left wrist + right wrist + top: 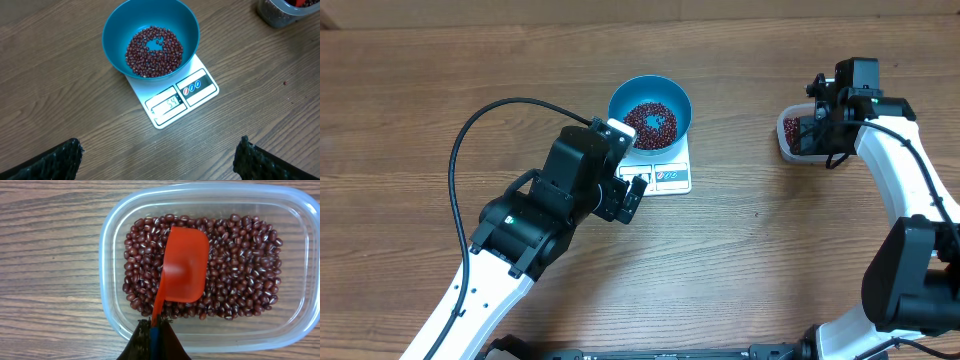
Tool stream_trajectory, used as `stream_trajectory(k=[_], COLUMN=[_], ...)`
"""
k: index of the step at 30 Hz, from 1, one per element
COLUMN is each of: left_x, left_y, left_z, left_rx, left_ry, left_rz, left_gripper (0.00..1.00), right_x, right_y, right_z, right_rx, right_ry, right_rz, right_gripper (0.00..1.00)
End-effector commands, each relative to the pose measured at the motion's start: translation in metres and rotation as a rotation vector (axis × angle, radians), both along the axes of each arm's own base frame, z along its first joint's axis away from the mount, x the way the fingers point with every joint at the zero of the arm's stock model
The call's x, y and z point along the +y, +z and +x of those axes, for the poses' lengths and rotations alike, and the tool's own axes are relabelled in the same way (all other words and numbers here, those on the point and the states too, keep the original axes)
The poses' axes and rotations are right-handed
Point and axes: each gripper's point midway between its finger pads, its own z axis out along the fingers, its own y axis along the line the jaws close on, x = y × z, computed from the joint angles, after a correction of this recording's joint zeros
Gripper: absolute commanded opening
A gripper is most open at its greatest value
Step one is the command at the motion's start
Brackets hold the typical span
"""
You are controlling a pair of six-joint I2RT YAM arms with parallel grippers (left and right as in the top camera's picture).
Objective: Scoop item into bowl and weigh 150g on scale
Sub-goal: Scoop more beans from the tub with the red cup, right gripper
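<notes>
The blue bowl (650,112) stands on the white scale (667,177) and holds a layer of dark red beans (153,52). In the left wrist view the bowl (115,45) covers the back of the scale (200,92), whose display is lit. My left gripper (160,161) hangs open over bare table in front of the scale, its fingers (55,162) wide apart. My right gripper (156,330) is shut on the handle of a red scoop (185,265). The scoop's cup is over the beans (240,280) in the clear tub (107,280), with no beans on it.
The clear tub (798,135) sits at the right of the table, under my right gripper (817,115). It also shows at the top right of the left wrist view as the tub (280,12). A black cable (500,110) loops over the left arm.
</notes>
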Motion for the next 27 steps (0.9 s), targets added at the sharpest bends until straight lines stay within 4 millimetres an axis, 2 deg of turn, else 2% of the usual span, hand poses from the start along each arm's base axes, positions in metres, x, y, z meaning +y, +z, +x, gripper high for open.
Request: stream_trajectory(k=[1, 7, 12, 20, 27], left_x=[0.001, 0.001, 0.001, 0.001, 0.001], left_y=[-0.001, -0.001, -0.001, -0.001, -0.001], left_z=[0.002, 0.002, 0.002, 0.002, 0.002], left_rx=[0.005, 0.006, 0.006, 0.006, 0.006], left_ry=[0.011, 0.012, 0.012, 0.012, 0.012], left_rz=[-0.006, -0.006, -0.006, -0.006, -0.006], left_gripper=[1.0, 1.0, 1.0, 0.99, 1.0], right_x=[0.009, 0.005, -0.014, -0.031, -0.028], right_y=[-0.005, -0.002, 0.001, -0.002, -0.01], right_z=[-0.002, -0.001, -0.004, -0.011, -0.015], right_rx=[0.01, -0.005, -0.02, -0.01, 0.012], right_ry=[0.022, 0.002, -0.045, -0.087, -0.081], right_rz=[0.067, 0.166, 0.236, 0.308, 0.344], right_gripper=[0.04, 0.04, 0.04, 0.04, 0.04])
